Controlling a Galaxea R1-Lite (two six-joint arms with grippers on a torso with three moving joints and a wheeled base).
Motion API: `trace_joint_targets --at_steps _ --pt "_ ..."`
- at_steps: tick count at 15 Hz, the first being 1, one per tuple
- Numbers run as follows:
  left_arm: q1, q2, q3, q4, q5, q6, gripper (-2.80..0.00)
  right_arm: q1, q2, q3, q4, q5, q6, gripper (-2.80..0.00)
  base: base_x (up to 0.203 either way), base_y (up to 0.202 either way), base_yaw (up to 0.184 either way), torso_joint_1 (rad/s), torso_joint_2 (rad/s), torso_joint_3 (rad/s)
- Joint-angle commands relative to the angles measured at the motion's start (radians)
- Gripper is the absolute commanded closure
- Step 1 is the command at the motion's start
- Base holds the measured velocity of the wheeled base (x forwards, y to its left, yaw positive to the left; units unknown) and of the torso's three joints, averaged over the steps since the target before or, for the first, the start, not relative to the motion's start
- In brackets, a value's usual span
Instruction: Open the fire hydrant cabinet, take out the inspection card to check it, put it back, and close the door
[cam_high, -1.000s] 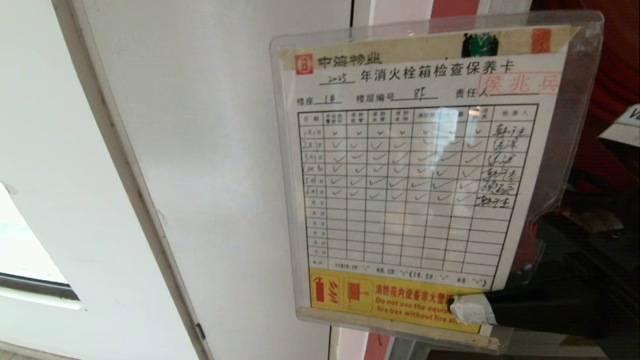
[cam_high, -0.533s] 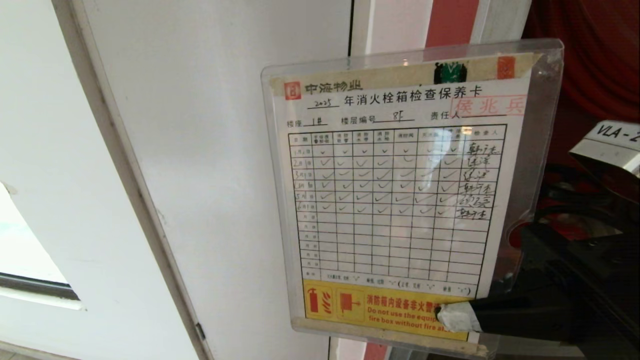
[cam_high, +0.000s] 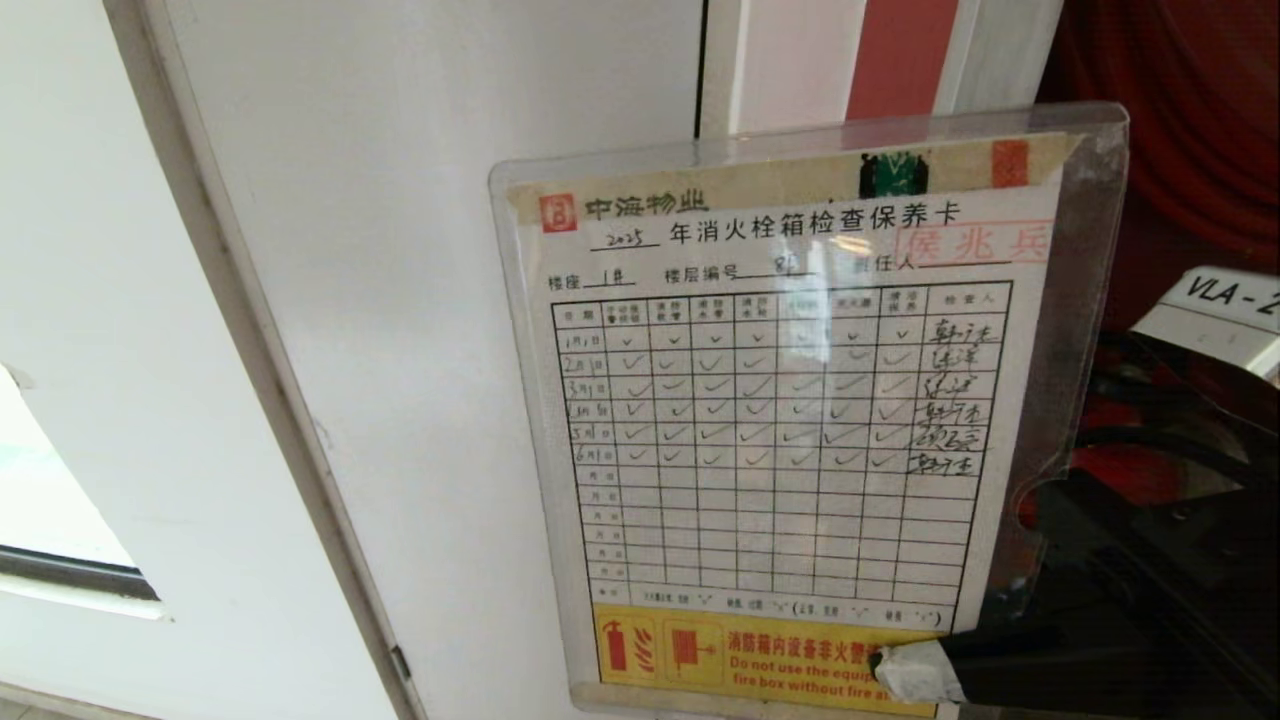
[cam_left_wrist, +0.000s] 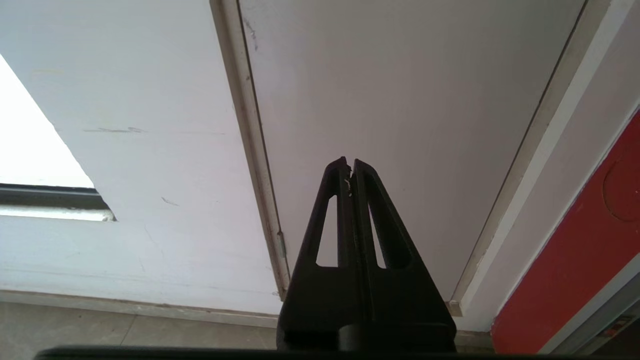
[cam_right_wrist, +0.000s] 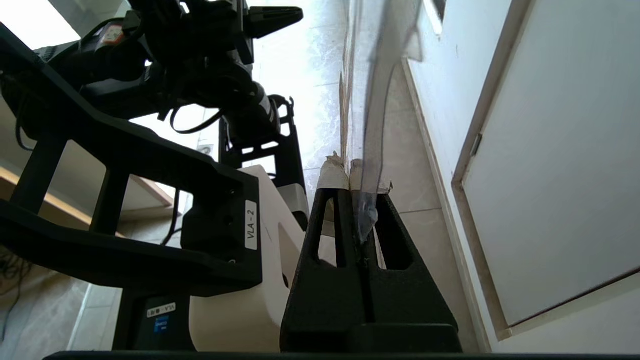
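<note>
1. The inspection card (cam_high: 790, 440) fills the centre and right of the head view, held upright and slightly tilted inside a clear plastic sleeve (cam_high: 1085, 300). It shows a printed grid with 6 filled rows of ticks and a yellow band along its bottom edge.
2. The right tool (cam_high: 915, 668) sits at the lower right of the head view, its tape-wrapped tips pinched tight on the card's lower right corner, over the yellow band. In the right wrist view the right tool (cam_right_wrist: 350, 172) grips the sleeve edge-on between its taped fingers (cam_right_wrist: 331, 175).
3. Behind the card, at the upper right of the head view, is the red interior of the fire hydrant cabinet (cam_high: 1190, 130); the card and sleeve block most of it.
4. A plain white door panel (cam_high: 450, 250) takes the left half of the head view, with a grey frame strip (cam_high: 250, 330) running diagonally beside it.
5. A white label reading VLA-2 (cam_high: 1225, 300) shows at the right edge.
6. The left tool (cam_left_wrist: 350, 167) is parked low facing the white panel, its fingers pressed together with nothing between them.
</note>
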Motion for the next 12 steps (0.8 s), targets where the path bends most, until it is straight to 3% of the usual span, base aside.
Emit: trace_joint_targets --at_steps 1,9,12 --pt "0.0 0.001 0.0 0.0 0.0 0.0 0.0 0.006 0.0 0.008 0.0 0.004 -0.001 0.0 0.0 0.0 0.0 0.0 0.0 0.0" --pt "0.0 0.0 0.0 0.0 0.0 0.0 0.0 0.012 -0.016 0.012 -0.017 0.008 0.0 0.0 0.0 0.0 0.0 0.0 0.0 0.0" --pt "0.0 0.001 0.0 0.0 0.0 0.0 0.0 0.012 -0.066 0.02 -0.015 0.053 0.001 0.0 0.0 0.0 0.0 0.0 0.0 0.0"
